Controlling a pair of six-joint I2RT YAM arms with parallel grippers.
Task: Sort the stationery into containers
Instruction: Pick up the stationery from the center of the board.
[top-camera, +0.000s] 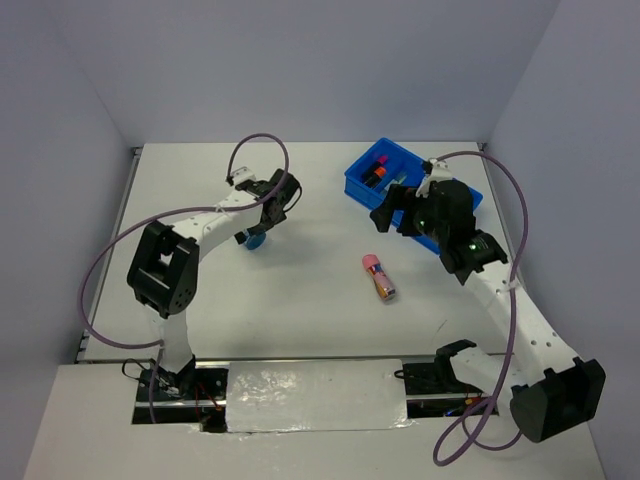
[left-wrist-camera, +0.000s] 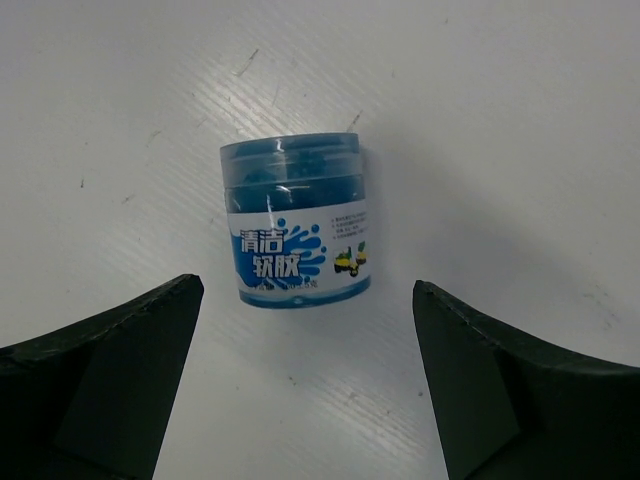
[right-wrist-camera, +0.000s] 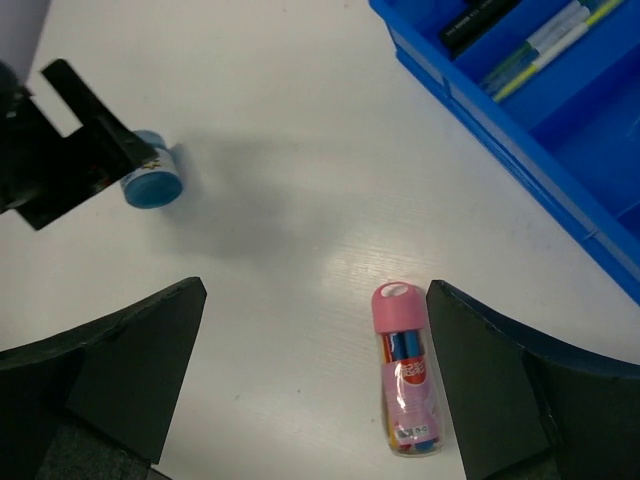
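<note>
A round blue tub with a white label lies on its side on the table; it also shows in the top view and the right wrist view. My left gripper is open and empty, just above the tub, its fingers spread wide. A pink-capped cylinder lies on the table mid-right, also in the top view. My right gripper is open and empty above it, near the blue divided tray, which holds highlighters and thin pens.
The tray sits at the back right of the white table. Cables loop over both arms. The table's side walls close in left and right.
</note>
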